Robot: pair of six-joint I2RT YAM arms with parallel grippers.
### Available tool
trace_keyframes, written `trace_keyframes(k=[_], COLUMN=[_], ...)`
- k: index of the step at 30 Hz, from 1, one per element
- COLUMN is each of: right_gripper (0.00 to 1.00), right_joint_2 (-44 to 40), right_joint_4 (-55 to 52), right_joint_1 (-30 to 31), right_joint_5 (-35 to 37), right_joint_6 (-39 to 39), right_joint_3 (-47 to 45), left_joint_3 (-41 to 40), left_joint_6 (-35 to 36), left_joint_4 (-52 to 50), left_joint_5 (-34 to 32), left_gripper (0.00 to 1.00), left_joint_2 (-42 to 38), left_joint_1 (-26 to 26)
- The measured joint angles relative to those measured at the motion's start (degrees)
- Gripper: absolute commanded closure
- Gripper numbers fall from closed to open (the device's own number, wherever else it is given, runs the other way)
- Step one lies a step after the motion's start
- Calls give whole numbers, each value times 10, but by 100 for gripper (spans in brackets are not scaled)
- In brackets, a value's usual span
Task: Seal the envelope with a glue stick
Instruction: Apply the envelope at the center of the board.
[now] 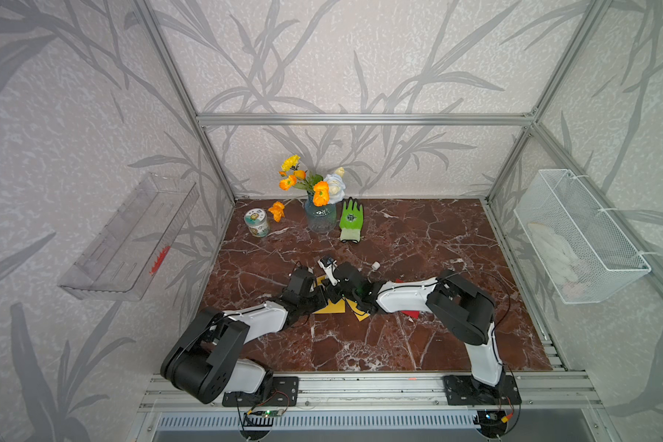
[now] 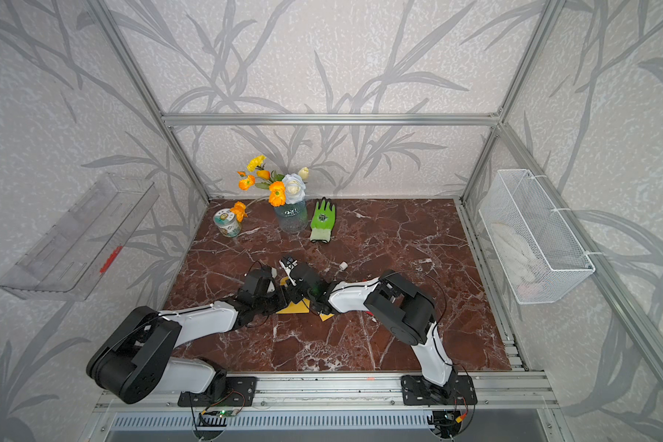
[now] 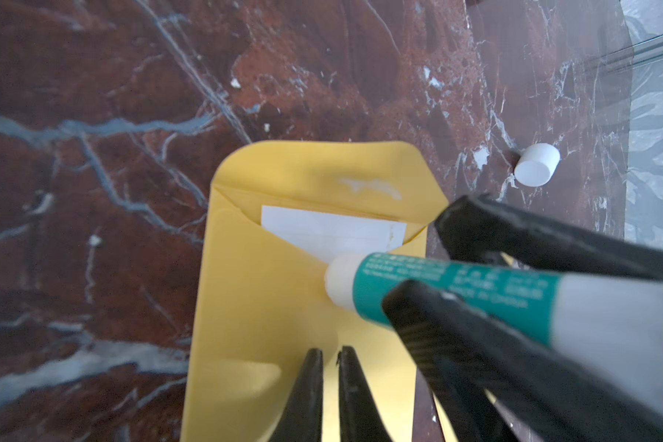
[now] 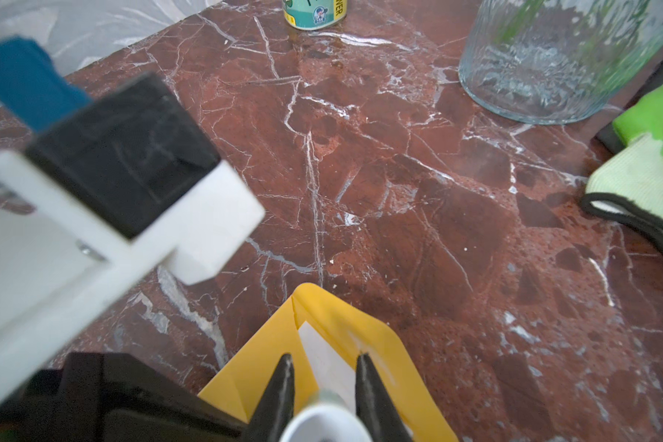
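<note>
A yellow envelope lies flat on the marble table, flap open, with white paper in its pocket and a pale glue smear on the flap. My right gripper is shut on the glue stick, a teal-printed tube whose bare white tip hangs over the envelope body just below the pocket mouth. Its white cap lies apart on the table. My left gripper rests on the envelope's lower part with its jaws almost together. In both top views the wrists hide most of the envelope.
A glass vase of flowers, a green glove and a small printed tin stand at the back. A red scrap lies under the right arm. A wire basket and a clear tray hang on the side walls.
</note>
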Motion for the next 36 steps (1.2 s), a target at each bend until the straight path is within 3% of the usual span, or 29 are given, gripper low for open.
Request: trace_keyframes(k=[13,36], right_gripper=[100,100], right_joint_2=[14,-62], right_joint_4=[2,-29], right_joint_1=[-16,-61], right_joint_5=[-22,-105], right_joint_6=[74,129], right_joint_3=[16,-60], left_joint_3=[0,32], left_joint_6=[9,9], left_joint_4=[-30,-52], left_joint_5=[-35,-35], left_gripper=[100,100], left_joint_2=[-14,19], left_joint_1=[-16,-20])
